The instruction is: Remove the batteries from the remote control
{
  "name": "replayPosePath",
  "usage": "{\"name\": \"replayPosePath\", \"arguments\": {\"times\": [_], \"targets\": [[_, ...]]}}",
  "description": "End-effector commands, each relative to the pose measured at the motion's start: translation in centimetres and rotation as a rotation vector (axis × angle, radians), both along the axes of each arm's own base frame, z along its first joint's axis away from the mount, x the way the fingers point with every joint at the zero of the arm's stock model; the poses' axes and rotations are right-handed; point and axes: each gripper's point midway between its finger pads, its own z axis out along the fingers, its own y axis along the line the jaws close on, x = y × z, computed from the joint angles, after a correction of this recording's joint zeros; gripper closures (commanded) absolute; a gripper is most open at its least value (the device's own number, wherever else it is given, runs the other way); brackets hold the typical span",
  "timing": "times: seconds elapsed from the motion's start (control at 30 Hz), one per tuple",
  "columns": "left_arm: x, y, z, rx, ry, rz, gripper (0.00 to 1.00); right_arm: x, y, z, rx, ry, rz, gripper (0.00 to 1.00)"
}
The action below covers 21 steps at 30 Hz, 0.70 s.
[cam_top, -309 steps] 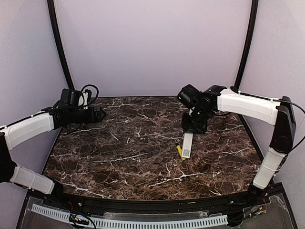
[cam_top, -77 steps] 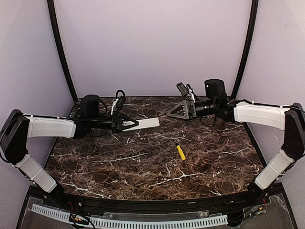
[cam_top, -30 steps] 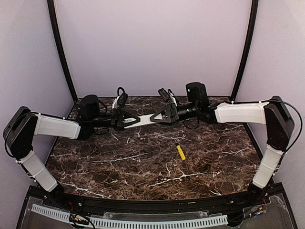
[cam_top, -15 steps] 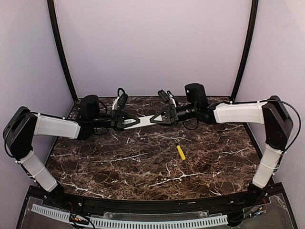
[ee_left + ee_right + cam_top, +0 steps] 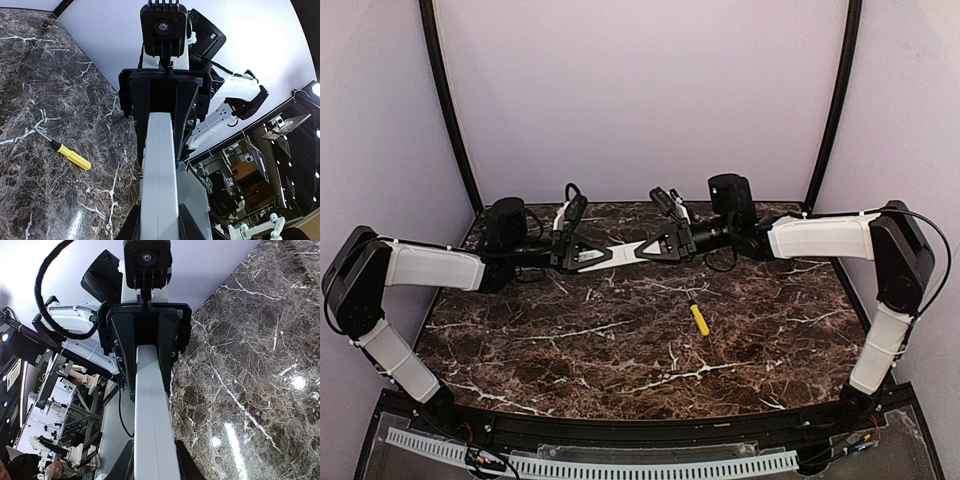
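Note:
The remote control [image 5: 624, 251], a slim white bar, hangs level above the back of the table between both arms. My left gripper [image 5: 603, 256] is shut on its left end; in the left wrist view the bar [image 5: 159, 170] runs out from between the dark fingers [image 5: 190, 231]. My right gripper [image 5: 644, 249] is shut on its right end, and in the right wrist view its fingers [image 5: 183, 471] press both sides of the bar [image 5: 150, 410]. Each wrist camera faces the other gripper at the bar's far end. The batteries are hidden.
A yellow stick tool with a black tip [image 5: 699, 319] lies on the dark marble table [image 5: 620, 350], right of centre; the left wrist view shows it too [image 5: 74, 156]. Lilac walls and black corner posts [image 5: 448, 100] close in the back and sides.
My right gripper has closed its fingers onto the free end of the remote control. The left gripper has closed on the other end and moved towards the middle.

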Motion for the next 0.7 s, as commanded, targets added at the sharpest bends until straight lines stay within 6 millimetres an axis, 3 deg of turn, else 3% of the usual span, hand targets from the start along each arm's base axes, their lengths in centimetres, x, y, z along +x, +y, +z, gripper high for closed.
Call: {"name": "replayPosePath", "arguments": {"times": [0.0, 0.4, 0.67], "targets": [[-0.7, 0.3, -0.5, 0.026, 0.018, 0.01, 1.0, -0.5, 0.5, 1.1, 0.036, -0.03, 0.021, 0.86], [-0.9, 0.4, 0.0, 0.015, 0.014, 0.009, 1.0, -1.8, 0.3, 1.9, 0.086, -0.035, 0.079, 0.86], [-1.2, 0.4, 0.1, 0.015, 0.013, 0.014, 1.0, -1.6, 0.2, 1.6, 0.067, -0.033, 0.052, 0.72]]}}
